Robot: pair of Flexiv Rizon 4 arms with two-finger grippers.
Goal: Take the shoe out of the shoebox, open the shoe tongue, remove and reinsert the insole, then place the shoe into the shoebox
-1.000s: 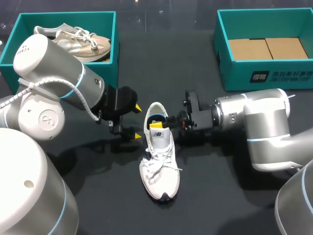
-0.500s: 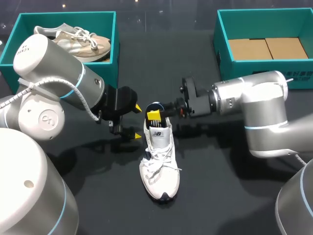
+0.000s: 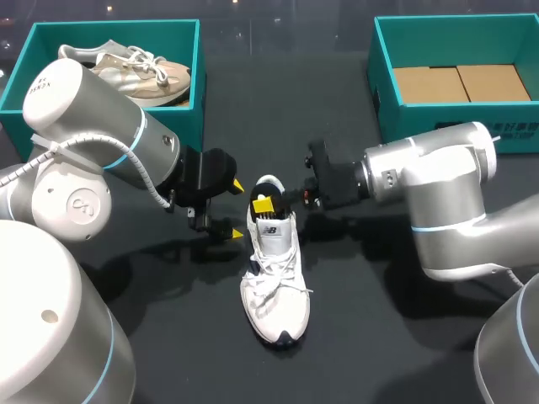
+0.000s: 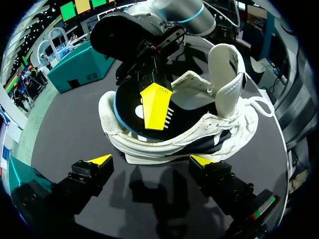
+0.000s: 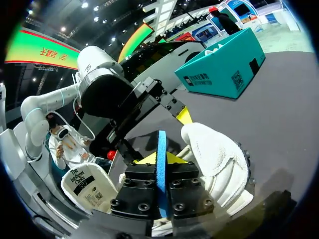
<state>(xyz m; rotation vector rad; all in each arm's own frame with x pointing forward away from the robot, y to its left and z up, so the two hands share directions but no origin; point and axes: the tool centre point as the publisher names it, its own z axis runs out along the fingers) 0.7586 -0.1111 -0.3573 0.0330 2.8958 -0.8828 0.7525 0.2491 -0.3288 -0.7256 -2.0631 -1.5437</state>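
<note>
Right jaws on insole (image 5: pixel 161 149) edge inside shoe (image 3: pixel 274 278)

The shoe (image 3: pixel 274 252) is white woven mesh with smoother, leather-like panels and cloth laces (image 3: pixel 268 282). Its insole (image 4: pixel 132 107) has a matt black top and a blue foam edge. The table (image 3: pixel 362 328) is dark and matt. The left box (image 3: pixel 199 84) and right box (image 3: pixel 421 135) are teal card with a faint sheen; brown cardboard (image 3: pixel 455 84) lines the right one. The left arm (image 3: pixel 84 126) and right arm (image 3: pixel 446 202) have smooth, glossy silver-grey shells. The left gripper (image 4: pixel 151 160) and right gripper (image 5: pixel 160 167) are matt black, with smooth yellow plastic-looking tips.
</note>
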